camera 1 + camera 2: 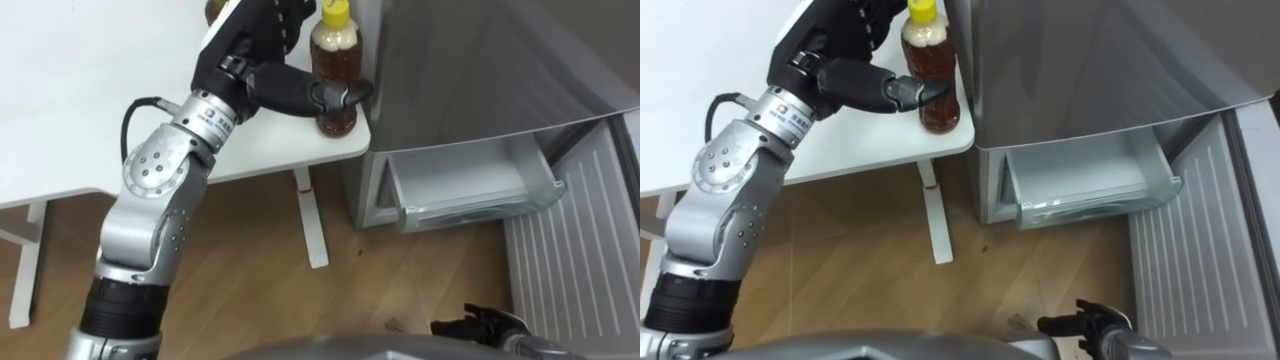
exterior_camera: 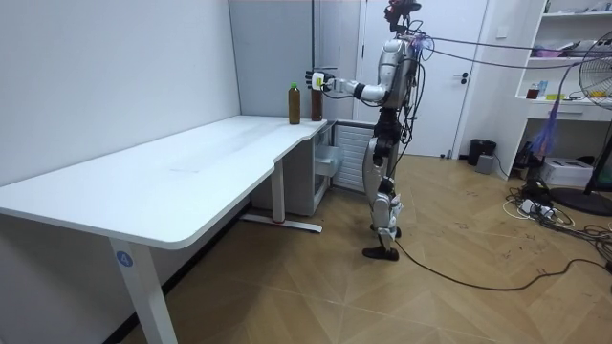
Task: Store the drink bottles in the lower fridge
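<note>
A: Entry. Position of the robot?
B: It stands at the far end of the white table (image 1: pixel 80 100), next to the grey fridge (image 1: pixel 480 70). Its left arm is stretched out over the table's corner.

A: Left hand (image 1: pixel 262 45)?
B: It is open around the yellow-capped bottle (image 1: pixel 333 62). The thumb is curled across the bottle's front, over the brown drink. The other fingers are behind it, up near the neck.

A: Where is the bottle?
B: Upright on the table's right corner, close to the edge and just beside the fridge wall. Its base looks to be on the tabletop.

A: Any other drink?
B: A green-capped bottle (image 2: pixel 294 103) stands on the same corner, just beside the first on the room view's left. No hand is on it.

A: State of the fridge?
B: The lower drawer (image 1: pixel 470 185) is pulled out, low and to the right of the table leg. The part of it in sight holds nothing. The ribbed inner face of the lower door (image 1: pixel 580 250) is swung open further right.

A: Right hand (image 1: pixel 478 324)?
B: It is low at the near edge, in front of the open door and touching nothing. Only dark fingertips are in sight, and the hand is open.
</note>
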### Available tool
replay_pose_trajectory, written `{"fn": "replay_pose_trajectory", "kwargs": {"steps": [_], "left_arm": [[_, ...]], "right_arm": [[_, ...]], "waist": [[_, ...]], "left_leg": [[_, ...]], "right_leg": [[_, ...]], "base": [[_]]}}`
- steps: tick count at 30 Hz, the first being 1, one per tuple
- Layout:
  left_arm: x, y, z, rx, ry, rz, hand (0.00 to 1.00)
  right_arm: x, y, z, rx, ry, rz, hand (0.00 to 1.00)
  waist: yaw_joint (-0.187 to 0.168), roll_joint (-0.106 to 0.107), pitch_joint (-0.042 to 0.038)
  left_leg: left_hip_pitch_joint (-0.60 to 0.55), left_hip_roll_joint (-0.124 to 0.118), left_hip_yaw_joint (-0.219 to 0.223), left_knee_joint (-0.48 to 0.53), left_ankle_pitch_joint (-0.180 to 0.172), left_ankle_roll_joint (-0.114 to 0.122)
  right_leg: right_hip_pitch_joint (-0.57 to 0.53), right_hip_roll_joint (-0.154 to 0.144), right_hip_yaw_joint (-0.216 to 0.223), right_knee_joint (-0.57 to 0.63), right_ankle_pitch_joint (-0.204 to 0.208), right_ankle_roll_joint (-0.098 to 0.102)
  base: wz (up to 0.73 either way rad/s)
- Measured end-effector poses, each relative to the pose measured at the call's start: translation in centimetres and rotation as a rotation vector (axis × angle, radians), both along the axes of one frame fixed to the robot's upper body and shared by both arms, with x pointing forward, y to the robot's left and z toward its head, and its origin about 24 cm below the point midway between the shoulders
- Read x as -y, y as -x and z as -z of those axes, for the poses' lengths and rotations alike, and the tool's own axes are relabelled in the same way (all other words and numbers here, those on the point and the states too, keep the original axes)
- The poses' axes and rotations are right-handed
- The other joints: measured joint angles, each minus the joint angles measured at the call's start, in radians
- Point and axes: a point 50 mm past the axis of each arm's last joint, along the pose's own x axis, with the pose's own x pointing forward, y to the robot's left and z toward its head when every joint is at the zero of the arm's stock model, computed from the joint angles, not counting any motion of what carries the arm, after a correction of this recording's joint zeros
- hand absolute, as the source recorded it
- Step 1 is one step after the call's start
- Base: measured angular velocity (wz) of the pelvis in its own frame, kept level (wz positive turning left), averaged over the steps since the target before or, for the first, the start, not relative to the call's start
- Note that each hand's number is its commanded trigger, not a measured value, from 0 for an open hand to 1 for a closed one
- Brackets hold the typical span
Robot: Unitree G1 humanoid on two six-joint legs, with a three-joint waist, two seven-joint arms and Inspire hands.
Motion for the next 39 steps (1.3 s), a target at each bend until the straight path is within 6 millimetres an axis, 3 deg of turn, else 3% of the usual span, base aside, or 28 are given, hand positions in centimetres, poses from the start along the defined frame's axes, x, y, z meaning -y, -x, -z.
{"fn": "replay_pose_trajectory", "kwargs": {"steps": [17,34,35,38,39], "left_arm": [[-0.3,-0.3,1.5,-0.074,-0.011,-0.013,0.00],[-0.3,-0.3,2.5,-0.125,-0.018,0.002,0.01],[-0.3,-0.3,2.5,-0.126,-0.018,0.003,0.40],[-0.3,-0.3,2.5,-0.127,-0.018,0.004,0.80],[-0.3,-0.3,2.6,-0.129,-0.019,0.003,1.00]], "right_arm": [[-0.4,-0.8,-0.1,0.009,-0.034,-0.018,0.00],[-0.2,-0.7,-0.2,0.011,-0.037,-0.021,0.00],[-0.2,-0.8,-0.2,0.011,-0.037,-0.021,0.00],[-0.2,-0.8,-0.2,0.011,-0.036,-0.022,0.00],[-0.2,-0.8,-0.2,0.011,-0.036,-0.022,0.00]], "waist": [[-0.046,-0.003,-0.0004],[-0.049,0.007,-0.0052],[-0.049,0.008,-0.0050],[-0.049,0.008,-0.0048],[-0.049,0.008,-0.0046]], "left_leg": [[-0.016,0.000,0.005,0.001,0.000,0.000],[-0.023,0.000,0.006,0.001,0.000,0.000],[-0.022,0.000,0.006,0.001,0.000,0.000],[-0.021,0.000,0.006,0.001,0.000,0.000],[-0.019,0.000,0.006,0.001,0.000,0.000]], "right_leg": [[-0.017,0.000,0.007,0.006,0.000,0.000],[-0.021,0.000,0.006,0.006,0.000,0.000],[-0.021,0.000,0.006,0.006,0.000,0.000],[-0.021,0.000,0.007,0.006,0.000,0.000],[-0.020,0.000,0.007,0.006,0.000,0.000]], "base": [[0.00],[0.00],[0.00],[0.00],[0.00]]}}
